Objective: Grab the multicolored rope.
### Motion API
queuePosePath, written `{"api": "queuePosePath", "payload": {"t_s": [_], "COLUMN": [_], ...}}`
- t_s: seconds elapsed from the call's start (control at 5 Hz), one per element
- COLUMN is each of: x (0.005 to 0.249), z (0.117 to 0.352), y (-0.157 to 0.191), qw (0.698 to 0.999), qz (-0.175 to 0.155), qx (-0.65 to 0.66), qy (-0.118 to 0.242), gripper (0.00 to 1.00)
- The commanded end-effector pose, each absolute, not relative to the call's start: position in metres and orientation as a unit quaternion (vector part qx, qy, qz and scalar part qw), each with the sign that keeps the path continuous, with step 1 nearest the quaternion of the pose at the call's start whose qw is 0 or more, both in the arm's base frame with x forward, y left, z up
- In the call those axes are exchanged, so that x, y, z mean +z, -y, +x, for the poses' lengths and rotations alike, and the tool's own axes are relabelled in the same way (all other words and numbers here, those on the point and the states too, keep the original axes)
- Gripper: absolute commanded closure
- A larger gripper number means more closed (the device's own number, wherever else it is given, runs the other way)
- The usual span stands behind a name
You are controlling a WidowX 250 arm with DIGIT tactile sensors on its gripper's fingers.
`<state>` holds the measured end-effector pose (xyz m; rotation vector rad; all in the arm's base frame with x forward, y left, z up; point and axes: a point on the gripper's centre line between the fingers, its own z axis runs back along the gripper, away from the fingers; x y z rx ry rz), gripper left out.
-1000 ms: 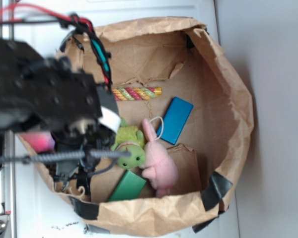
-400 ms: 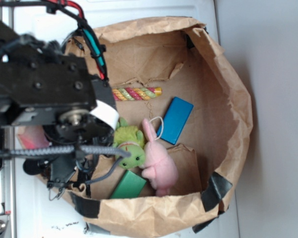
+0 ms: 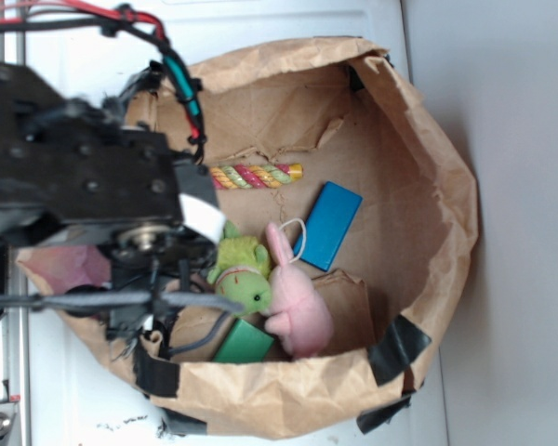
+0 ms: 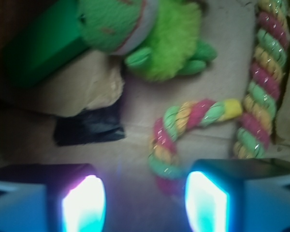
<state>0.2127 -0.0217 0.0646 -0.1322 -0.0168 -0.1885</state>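
The multicolored rope lies on the floor of a brown paper bag, striped red, yellow and green; its left part is hidden behind my arm. In the wrist view the rope runs down the right side and hooks back to the left, its curled end reaching down between my fingers, close to the right one. My gripper hovers open over the bag floor, with a glowing pad on each side. In the exterior view the gripper is hidden under the black arm.
A green plush toy and a pink plush bunny lie together near the bag's front. A blue block and a green block rest on the floor. The paper bag wall rings everything.
The arm has stayed in about the same spot over the bag's left side. The bag's front wall has been pushed and now sits differently. The toys and rope stay put.
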Motion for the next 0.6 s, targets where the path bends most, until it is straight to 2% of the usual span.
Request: {"api": "queuePosePath", "payload": {"t_s": [0.0,0.4], "x": [0.0626,0.0648], "z": [0.2195,0.2198], "y": [0.0165,0.0173], "qw": [0.993,0.992], "qz": [-0.06,-0.063], "qx": [-0.102,-0.107], "qy": [0.011,0.013], "gripper": [0.0,0.0]}}
